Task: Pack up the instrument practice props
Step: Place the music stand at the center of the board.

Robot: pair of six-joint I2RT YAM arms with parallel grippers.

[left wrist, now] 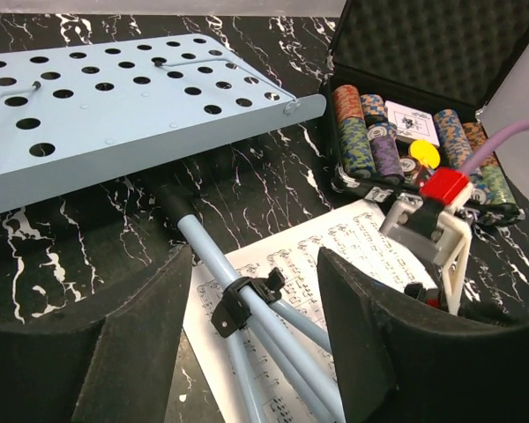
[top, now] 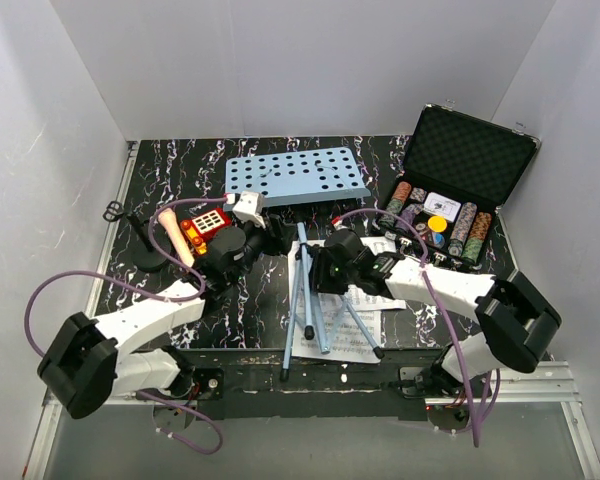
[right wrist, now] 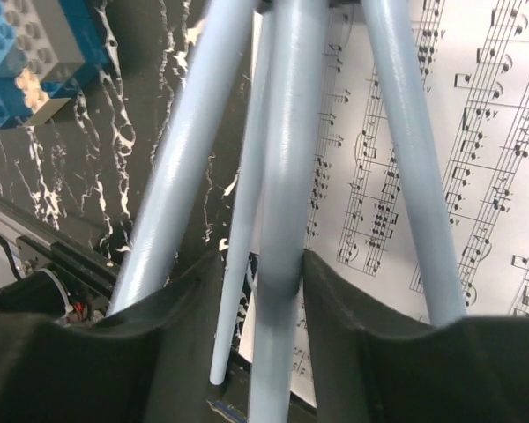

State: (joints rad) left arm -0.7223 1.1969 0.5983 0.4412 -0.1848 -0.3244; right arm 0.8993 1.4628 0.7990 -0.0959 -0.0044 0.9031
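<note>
The light-blue perforated music stand (top: pixel 295 175) lies flat, its pole and tripod legs (top: pixel 305 290) pointing toward me over the white sheet-music pages (top: pixel 345 335). My right gripper (top: pixel 315 272) is partly open around the stand's pole (right wrist: pixel 282 176), with a thin leg beside it between the jaws (right wrist: pixel 263 264). My left gripper (top: pixel 275 238) is open; in the left wrist view (left wrist: pixel 254 257) its fingers hang either side of the pole's black collar (left wrist: pixel 242 300), not touching. The microphone (top: pixel 172 235), black-topped on a black round base, stands at the left.
The open black case of poker chips (top: pixel 450 190) sits at the back right and shows in the left wrist view (left wrist: pixel 397 132). A red toy keypad (top: pixel 205 226) lies by the left arm. Blue toy bricks (right wrist: pixel 35 53) lie left of the legs. White walls enclose the table.
</note>
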